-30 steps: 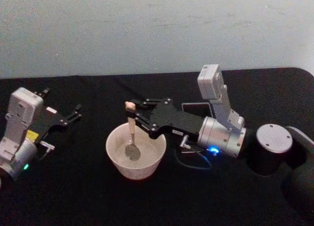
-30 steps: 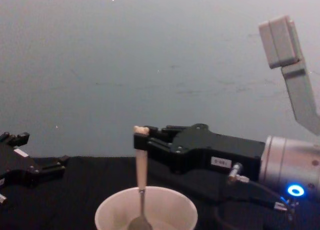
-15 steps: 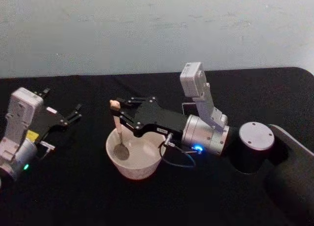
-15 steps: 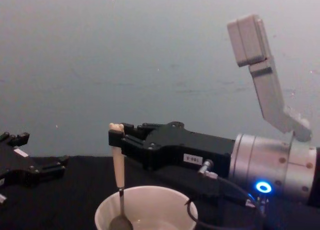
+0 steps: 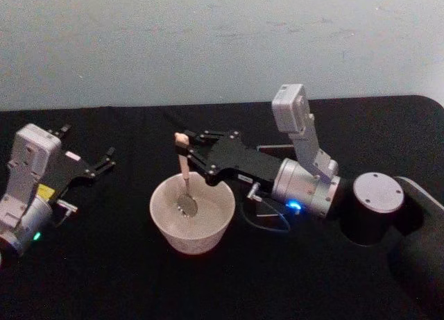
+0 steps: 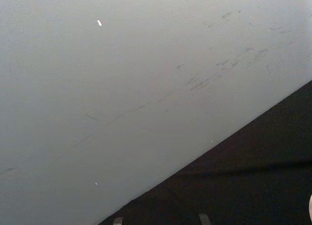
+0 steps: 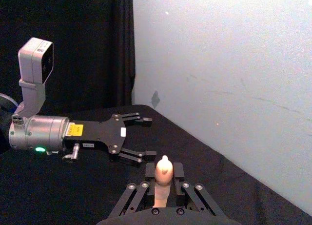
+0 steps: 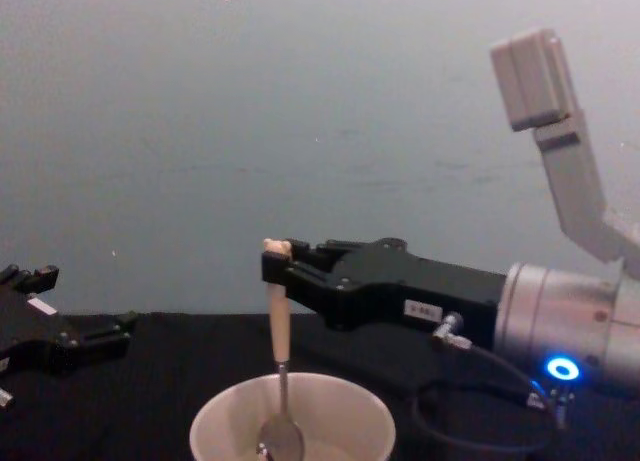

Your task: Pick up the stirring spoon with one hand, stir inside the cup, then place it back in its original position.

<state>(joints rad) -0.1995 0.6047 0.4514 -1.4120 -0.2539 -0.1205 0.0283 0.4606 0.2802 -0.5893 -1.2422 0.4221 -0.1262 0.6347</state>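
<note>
Stirring is done with the stirring spoon (image 5: 184,178) clamped just below its bear-head top in the jaws of the right gripper (image 5: 182,148), bowl low inside the cup (image 5: 191,240). Circles should be kept small, handle upright, clear of the thin rim. The left gripper (image 5: 89,144) is parked far left, jaws spread.

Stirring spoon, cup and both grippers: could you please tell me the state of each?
cup, upright on the black table
stirring spoon, upright, bowl inside the cup
right gripper, jaws shut on the spoon's handle
left gripper, jaws open, parked at the left
</note>
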